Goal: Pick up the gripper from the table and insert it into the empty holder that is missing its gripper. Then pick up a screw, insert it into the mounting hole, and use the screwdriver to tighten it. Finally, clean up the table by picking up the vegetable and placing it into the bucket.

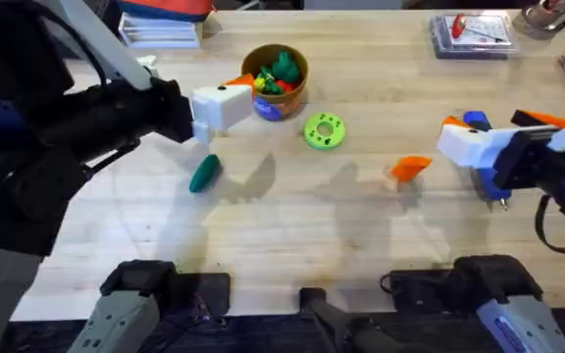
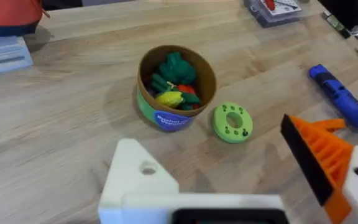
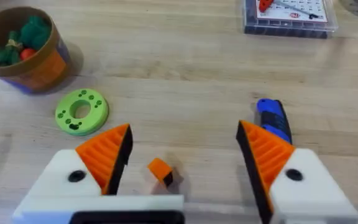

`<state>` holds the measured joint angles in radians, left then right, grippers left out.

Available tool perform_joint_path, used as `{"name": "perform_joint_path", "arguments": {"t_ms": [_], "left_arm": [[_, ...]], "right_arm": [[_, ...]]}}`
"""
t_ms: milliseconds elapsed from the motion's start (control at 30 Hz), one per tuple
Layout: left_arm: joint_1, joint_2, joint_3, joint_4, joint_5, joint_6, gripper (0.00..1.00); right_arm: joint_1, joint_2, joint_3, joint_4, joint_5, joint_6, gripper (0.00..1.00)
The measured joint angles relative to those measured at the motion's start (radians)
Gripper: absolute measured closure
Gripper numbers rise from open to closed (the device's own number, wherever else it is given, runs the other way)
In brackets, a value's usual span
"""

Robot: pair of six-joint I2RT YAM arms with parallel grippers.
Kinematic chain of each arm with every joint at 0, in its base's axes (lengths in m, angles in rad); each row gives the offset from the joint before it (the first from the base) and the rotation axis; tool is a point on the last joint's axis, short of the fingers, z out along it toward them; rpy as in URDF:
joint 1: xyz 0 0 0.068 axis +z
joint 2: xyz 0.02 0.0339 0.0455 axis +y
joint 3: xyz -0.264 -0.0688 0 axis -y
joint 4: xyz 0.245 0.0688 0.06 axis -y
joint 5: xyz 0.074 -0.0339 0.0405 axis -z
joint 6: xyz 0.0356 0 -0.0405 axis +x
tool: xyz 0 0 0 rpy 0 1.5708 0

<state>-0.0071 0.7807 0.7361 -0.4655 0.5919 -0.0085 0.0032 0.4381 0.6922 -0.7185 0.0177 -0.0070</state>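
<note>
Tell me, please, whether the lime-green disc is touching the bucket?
Apart. The left wrist view shows bare wood between the lime-green disc and the bucket; the overhead view shows the same gap.

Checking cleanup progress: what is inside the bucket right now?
The bucket holds several toy vegetables: dark green pieces, a yellow one, a red bit. Anything beneath them is covered.

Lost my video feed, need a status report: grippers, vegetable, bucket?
Both grippers, left and right, open and empty. Vegetable lying on table near left gripper, untouched. Bucket upright, already holding toy produce. Path between looks unobstructed.
</note>
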Motion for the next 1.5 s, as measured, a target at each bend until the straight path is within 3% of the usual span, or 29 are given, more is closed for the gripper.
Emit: {"name": "perform_joint_path", "arguments": {"t_ms": [200,300,500,633,800,1100,1500], "left_arm": [[0.0,-0.024,-0.004,-0.017,-0.001,0.0,0.015],[0.0,-0.115,-0.044,-0.015,-0.001,0.006,0.015],[0.0,-0.447,-0.244,0.038,0.015,0.022,0.015],[0.0,-0.624,-0.4,0.166,0.033,0.027,0.015],[0.0,-0.753,-0.574,0.321,0.068,0.025,0.015],[0.0,-0.776,-0.703,0.454,0.108,-0.009,0.015],[0.0,-0.776,-0.726,0.398,0.135,-0.019,0.015]], "right_arm": [[0.0,0.0,0.0,0.0,0.0,0.0,0.007],[0.0,0.0,0.0,0.0,0.0,0.0,0.007],[0.0,0.0,0.0,0.0,0.0,0.0,0.007],[0.0,0.0,0.0,0.0,0.0,0.0,0.007],[0.0,0.0,0.0,0.0,0.0,0.0,0.009],[0.0,0.0,0.0,0.0,0.0,0.0,0.009],[0.0,0.0,0.0,0.0,0.0,0.0,0.009]]}}
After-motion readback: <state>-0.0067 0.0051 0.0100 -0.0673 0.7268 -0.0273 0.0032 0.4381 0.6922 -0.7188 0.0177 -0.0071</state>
